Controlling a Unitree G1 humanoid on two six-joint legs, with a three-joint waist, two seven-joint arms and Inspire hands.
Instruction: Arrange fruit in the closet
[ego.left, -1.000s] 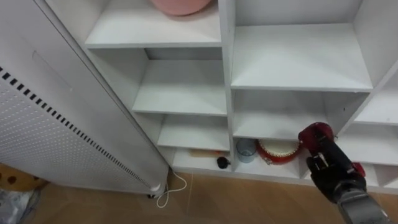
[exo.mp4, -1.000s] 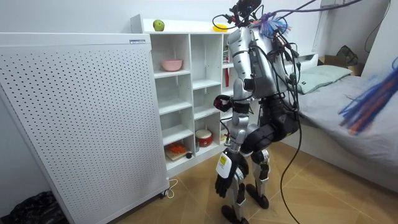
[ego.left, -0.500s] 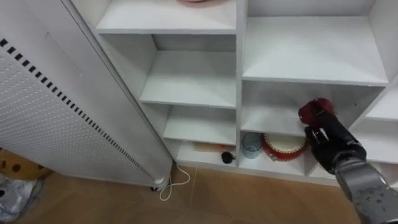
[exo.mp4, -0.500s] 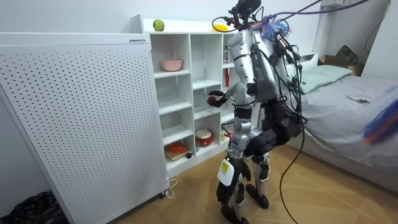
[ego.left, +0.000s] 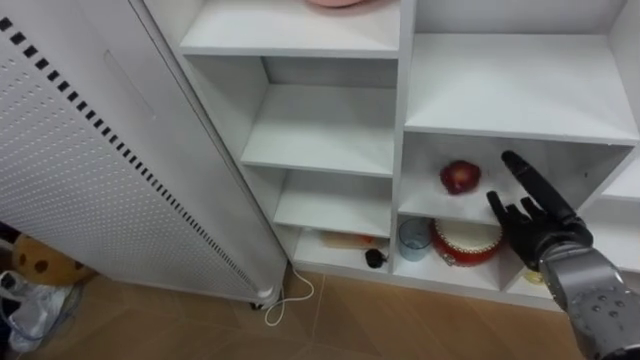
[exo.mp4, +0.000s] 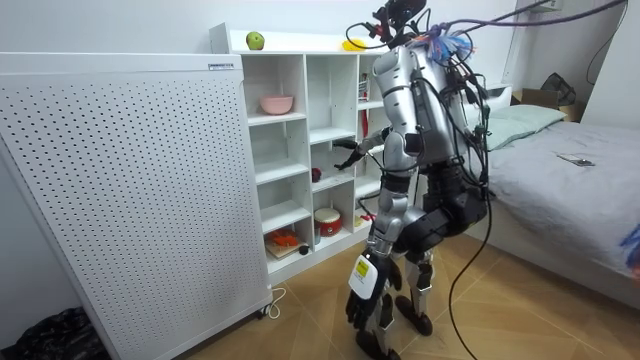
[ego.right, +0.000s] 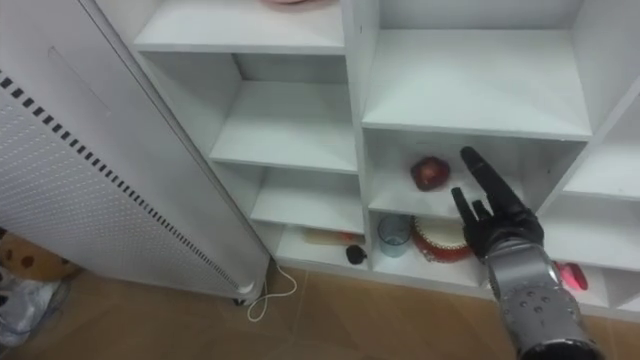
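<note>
While my right hand (ego.left: 540, 225) hovers with its fingers straight and spread, holding nothing, the red apple (ego.left: 460, 177) sits on a shelf in the closet (ego.left: 406, 100), just left of that hand and apart from it. One shelf lower stand a glass cup (ego.left: 413, 238) and a round red drum (ego.left: 467, 243). My left hand (exo.mp4: 356, 300) hangs by the thigh in the room view; it is open.
</note>
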